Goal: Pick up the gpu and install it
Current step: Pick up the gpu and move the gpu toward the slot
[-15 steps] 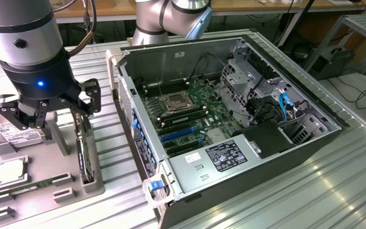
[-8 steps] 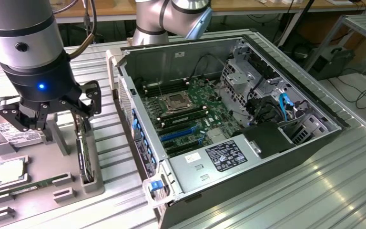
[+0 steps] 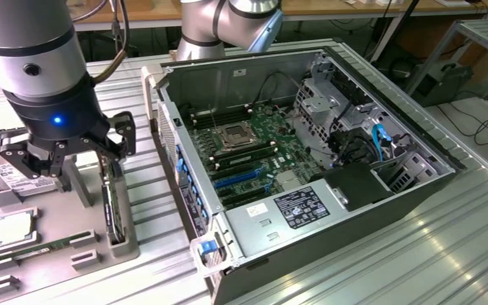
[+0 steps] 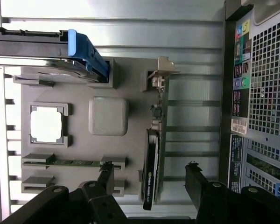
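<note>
The gpu (image 3: 114, 206) is a thin black card standing on edge in a slot at the grey tray's (image 3: 61, 213) side nearest the case. In the wrist view the gpu (image 4: 153, 158) runs lengthwise with its silver bracket (image 4: 164, 69) at the far end. My gripper (image 3: 87, 170) hangs just above the card and is open. Seen from the wrist, my gripper (image 4: 150, 179) has one black finger (image 4: 106, 175) on each side of the card's near end, and neither touches it.
The open computer case (image 3: 312, 159) lies at the exterior view's right, motherboard up, with blue expansion slots (image 3: 237, 179). The tray also holds a hard drive (image 3: 11, 179), a processor (image 3: 13, 229) and a green memory stick (image 3: 45, 249). The case's rear panel (image 4: 266, 93) is close beside the tray.
</note>
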Available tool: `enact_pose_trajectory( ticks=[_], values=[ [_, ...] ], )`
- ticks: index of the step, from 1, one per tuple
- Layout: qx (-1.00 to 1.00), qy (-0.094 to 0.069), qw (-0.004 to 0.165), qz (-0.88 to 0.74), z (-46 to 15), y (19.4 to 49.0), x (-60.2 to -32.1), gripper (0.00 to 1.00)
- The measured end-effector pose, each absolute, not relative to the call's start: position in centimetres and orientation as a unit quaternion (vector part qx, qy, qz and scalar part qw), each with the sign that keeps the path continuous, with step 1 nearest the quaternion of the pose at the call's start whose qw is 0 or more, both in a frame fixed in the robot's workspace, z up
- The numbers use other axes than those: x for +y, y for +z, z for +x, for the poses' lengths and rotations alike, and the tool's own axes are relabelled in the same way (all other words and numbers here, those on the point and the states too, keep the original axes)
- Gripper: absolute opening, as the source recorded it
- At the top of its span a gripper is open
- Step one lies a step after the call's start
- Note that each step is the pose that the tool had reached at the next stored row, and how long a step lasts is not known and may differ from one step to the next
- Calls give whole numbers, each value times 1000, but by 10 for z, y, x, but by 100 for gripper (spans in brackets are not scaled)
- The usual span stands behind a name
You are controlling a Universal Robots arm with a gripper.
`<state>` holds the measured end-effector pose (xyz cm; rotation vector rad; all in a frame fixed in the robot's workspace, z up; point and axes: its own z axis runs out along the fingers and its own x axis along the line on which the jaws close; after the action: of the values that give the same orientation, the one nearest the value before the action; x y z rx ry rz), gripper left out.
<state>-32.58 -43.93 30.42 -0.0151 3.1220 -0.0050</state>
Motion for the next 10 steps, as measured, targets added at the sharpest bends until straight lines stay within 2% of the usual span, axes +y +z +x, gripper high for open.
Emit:
enact_pose_trajectory(
  ticks=[10],
  values=[
    [1000,-2,8,-5,-326,299,-441,72]
  ],
)
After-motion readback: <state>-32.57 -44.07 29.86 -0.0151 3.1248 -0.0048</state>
